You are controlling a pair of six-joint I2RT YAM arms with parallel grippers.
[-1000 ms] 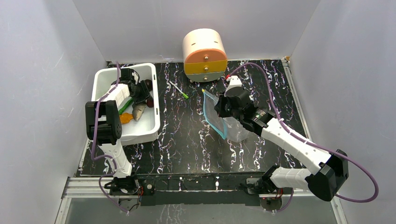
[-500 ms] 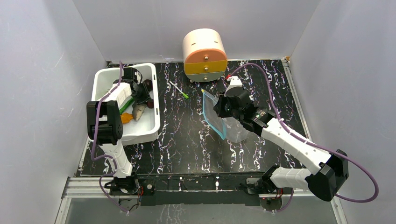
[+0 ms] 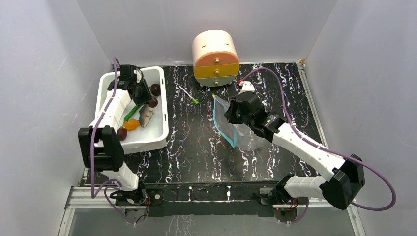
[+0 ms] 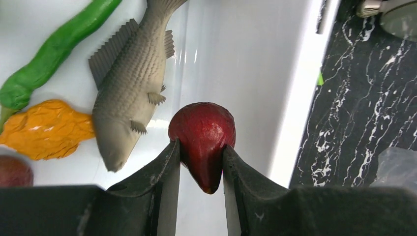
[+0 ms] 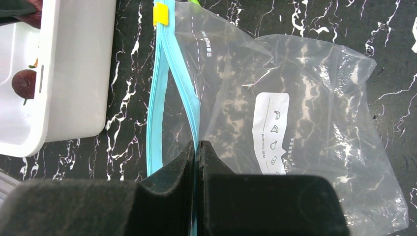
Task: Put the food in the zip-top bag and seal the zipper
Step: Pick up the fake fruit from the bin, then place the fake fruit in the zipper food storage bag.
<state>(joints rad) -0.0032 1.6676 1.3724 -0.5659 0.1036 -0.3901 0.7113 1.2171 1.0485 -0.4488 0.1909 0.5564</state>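
The dark red-purple toy fruit (image 4: pixel 202 132), rounded with a pointed end, sat inside the white rectangular plastic tub (image 4: pixel 246 73) close to its right wall, clamped between the fingers of the left claw (image 4: pixel 200 147). Beside it in the tub lay the grey-brown toy fish (image 4: pixel 133 88), the long green pepper (image 4: pixel 54 54), the orange lump (image 4: pixel 44 130) and a second dark ball (image 4: pixel 12 169).

The crinkly clear zip-top bag (image 5: pixel 305 123) lay right of the tabletop's (image 4: pixel 369 98) centre, well apart from the tub. The right claw (image 5: pixel 195 147) was pressed together on one lip of its teal-blue zipper (image 5: pixel 160 98).

The likeliest failure was the fruit slipping, since the fingers bore on its tapering end (a shape that tends to squirt out). The bag's mouth also gaped only narrowly, so the fruit could strike a lip and shove the bag. Another risk was clipping the tub's wall on the way out.

The left arm reached forward from the near edge over the tub, wrist tipped down. The right arm stretched diagonally from the near right corner towards the centre.
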